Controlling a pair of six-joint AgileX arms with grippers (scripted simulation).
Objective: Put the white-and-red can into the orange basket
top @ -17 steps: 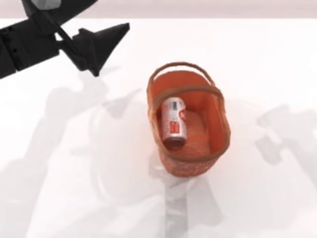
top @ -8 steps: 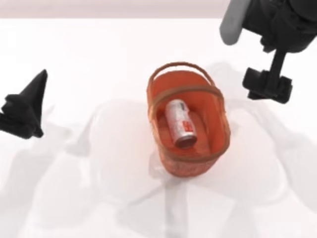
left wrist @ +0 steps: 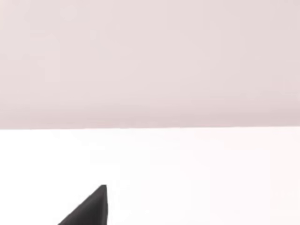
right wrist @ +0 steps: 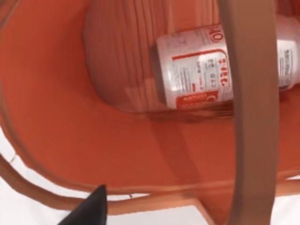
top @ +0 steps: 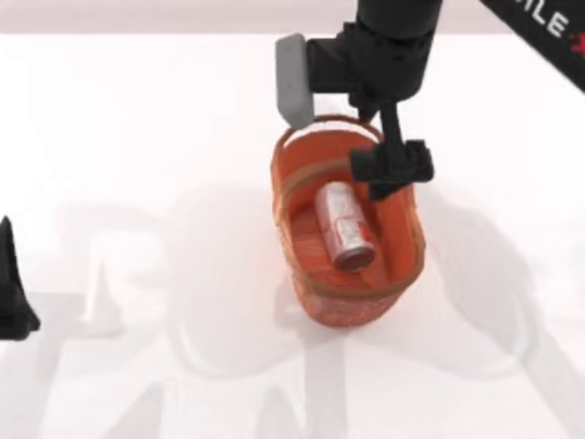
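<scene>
The white-and-red can (top: 345, 225) lies on its side on the bottom of the orange basket (top: 347, 306), near the table's middle. My right gripper (top: 393, 172) hangs open just above the basket's far right part, beside the brown handle (top: 311, 172), with nothing between its fingers. In the right wrist view the can (right wrist: 197, 70) rests on the ribbed floor, the handle (right wrist: 248, 117) crosses in front of it, and one dark fingertip (right wrist: 96, 208) shows over the rim. My left gripper (top: 9, 293) is parked at the table's left edge, open and empty.
The right arm's black body and a grey link (top: 294, 80) reach over the basket's far end. White table (top: 137, 137) spreads all round the basket. In the left wrist view there is only table, the back wall and one fingertip (left wrist: 96, 208).
The right arm swung in from the upper right to above the basket. The left arm drew back to the left edge. The can shifted slightly inside the basket.
</scene>
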